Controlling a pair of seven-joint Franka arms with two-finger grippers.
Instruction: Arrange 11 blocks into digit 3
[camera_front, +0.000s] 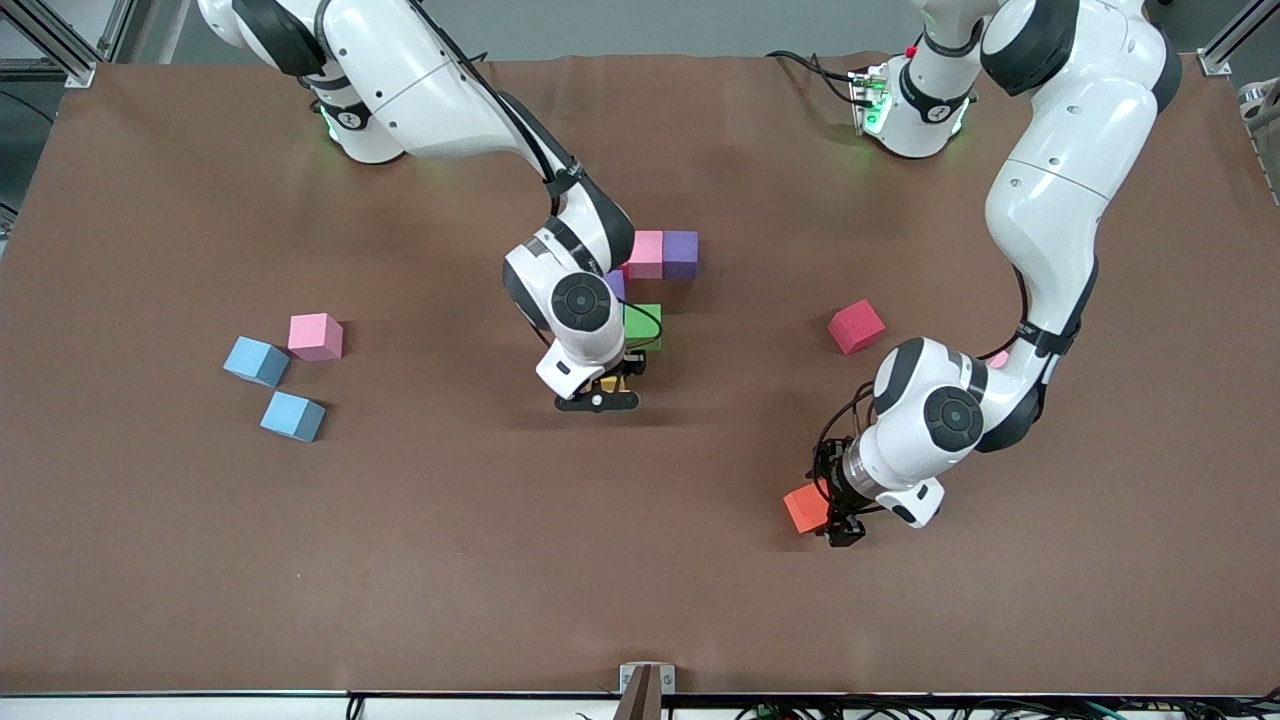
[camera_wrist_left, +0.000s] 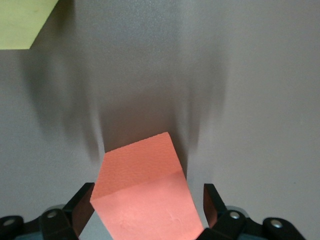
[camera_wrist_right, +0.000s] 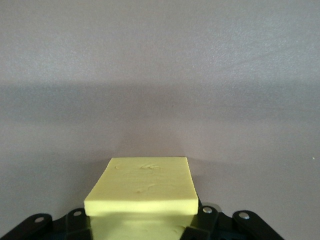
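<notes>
Two grippers, two blocks, no readable writing

Right gripper (camera_front: 598, 400) clenches a yellow block (camera_wrist_right: 142, 187) beside the green block (camera_front: 643, 326); left gripper (camera_front: 838, 528) jaws straddle the orange block (camera_front: 806, 508) on the desk (camera_front: 450, 560), not gripping.

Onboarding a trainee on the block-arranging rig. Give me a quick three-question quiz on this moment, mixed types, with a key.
1. True or false: the right gripper is shut on a yellow block.
2. Which block sits between the left gripper's fingers? A) green B) orange C) blue
3. How many blue blocks lie loose at the right arm's end of the table?

Key
1. True; it holds the block beside the green block of the started figure.
2. B, the orange block; the fingers stand on either side of it, a gap showing at each.
3. Two: one blue block beside the loose pink block, the other blue block nearer the front camera.
</notes>
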